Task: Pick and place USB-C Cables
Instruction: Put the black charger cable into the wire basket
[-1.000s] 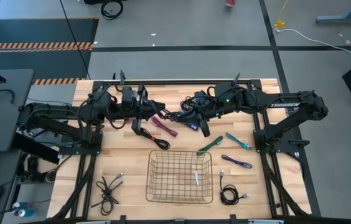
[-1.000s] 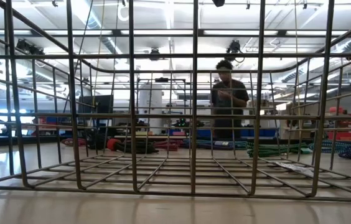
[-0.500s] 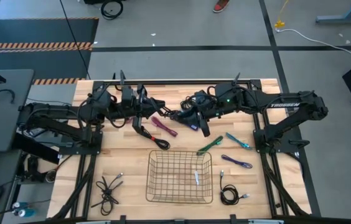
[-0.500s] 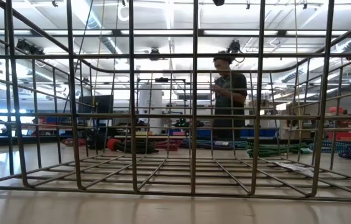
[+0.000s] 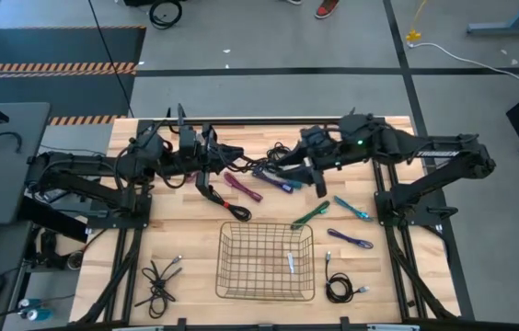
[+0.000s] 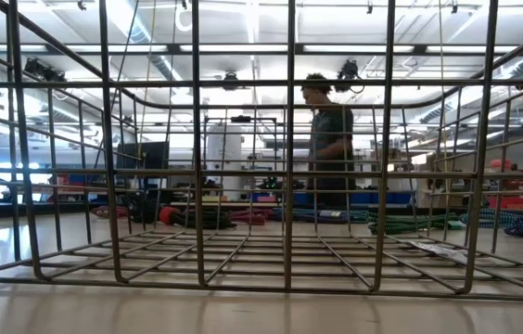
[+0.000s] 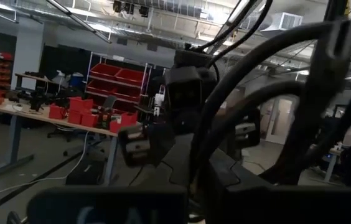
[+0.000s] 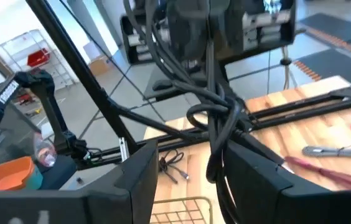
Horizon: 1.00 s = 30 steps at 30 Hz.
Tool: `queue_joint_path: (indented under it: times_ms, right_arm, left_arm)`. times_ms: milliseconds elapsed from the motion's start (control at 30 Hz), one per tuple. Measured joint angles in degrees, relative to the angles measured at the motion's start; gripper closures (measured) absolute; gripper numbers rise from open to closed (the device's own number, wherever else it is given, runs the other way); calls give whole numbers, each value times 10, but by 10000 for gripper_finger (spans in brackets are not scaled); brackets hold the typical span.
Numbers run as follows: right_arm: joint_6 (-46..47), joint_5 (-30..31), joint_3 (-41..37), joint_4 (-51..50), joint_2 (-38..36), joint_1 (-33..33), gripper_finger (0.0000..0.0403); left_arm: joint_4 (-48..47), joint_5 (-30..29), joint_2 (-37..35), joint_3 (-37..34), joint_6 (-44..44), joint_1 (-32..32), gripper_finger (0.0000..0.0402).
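A black USB-C cable [image 5: 227,207] trails from my left gripper [image 5: 210,171], which is shut at the table's far left; its strands [image 8: 218,134] run on toward my right gripper [image 5: 296,173]. My right gripper [image 8: 194,154] is open, with one finger on either side of those strands; I cannot tell whether it touches them. Magenta [image 5: 243,189], blue-purple [image 5: 278,181], green [image 5: 309,215], teal [image 5: 351,209] and purple [image 5: 350,240] cables lie flat on the wood. Black coils lie at the near left [image 5: 160,280] and near right [image 5: 338,289]. My left gripper is shut on the black cable, but its own body hides the place of contact in the high view. Several strands [image 8: 195,74] hang from it in a slack loop, and a lower length [image 5: 234,213] lies on the table.
The wire mesh basket [image 5: 266,262] stands at the near middle with a small white thing [image 5: 291,263] inside, and fills the low view [image 6: 289,269]. A person [image 6: 328,139] walks in the room beyond. Bare wood lies between the basket and the left coil.
My right gripper has opened and drawn back toward the table's right edge, away from my left gripper, uncovering the blue-purple cable. The black cable stays with my left gripper. The person in the room has walked to the left.
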Motion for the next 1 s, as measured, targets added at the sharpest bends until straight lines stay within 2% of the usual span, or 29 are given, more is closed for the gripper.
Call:
queue_joint_path:
  times_ms: [333,700,867,1000]
  right_arm:
    - [-11,12,0,-22,-23,-1,218]
    - [-11,8,0,-33,-26,-2,218]
    - [-11,-4,0,-33,-30,-2,218]
    - [-11,-4,0,-34,-38,-2,218]
  left_arm:
    - [-15,23,0,0,-27,-22,387]
    - [-179,22,0,0,-101,-107,387]
    - [-248,-19,0,0,-130,-147,387]
    - [-267,-25,11,0,-161,-164,387]
